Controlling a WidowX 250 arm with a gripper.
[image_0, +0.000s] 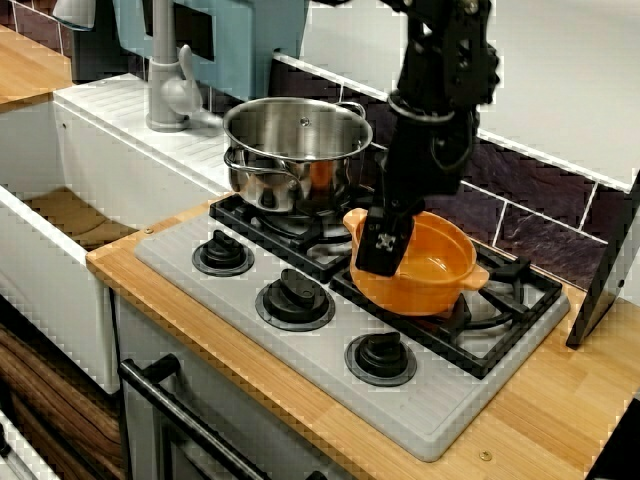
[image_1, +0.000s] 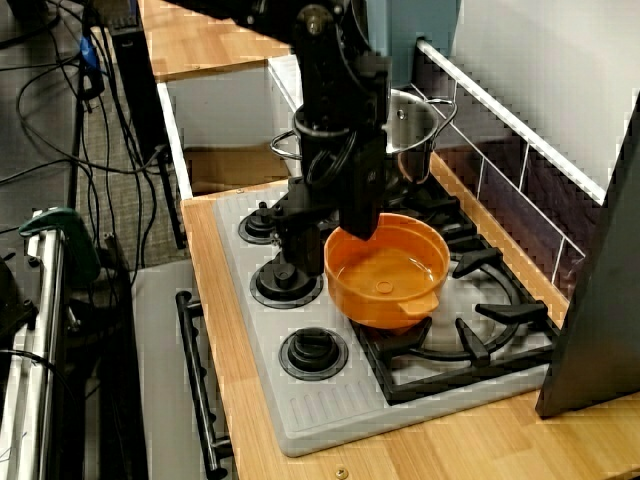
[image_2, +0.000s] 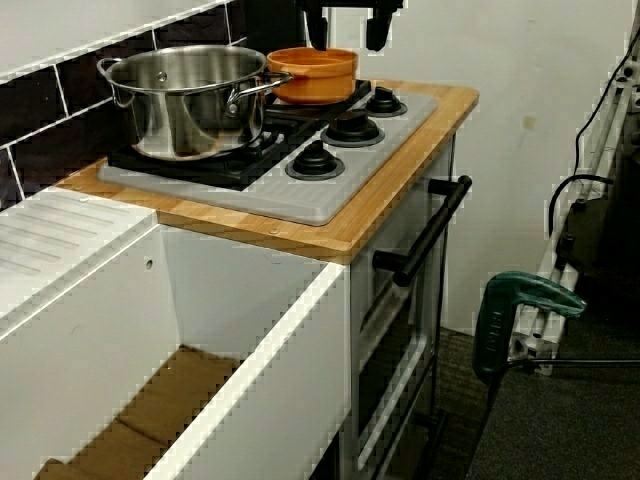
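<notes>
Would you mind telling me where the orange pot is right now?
In the front view, the orange pot sits on the stove's right burner grate, beside the steel pot to its left, with the gripper at its near rim.

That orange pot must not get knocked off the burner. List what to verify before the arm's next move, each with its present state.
1. Jaws open: ok; seen from the sink side they stand apart, just over the orange pot.
2. Jaws clear of the pot's rim: cannot tell; the tips end right at rim height.
3. Orange pot seated on the grate: ok; upright and level.
4. Orange pot empty: ok; the view from the stove's right end shows a bare inside.
5. Steel pot apart from the orange pot: ok; close, but the front view shows a gap.
</notes>
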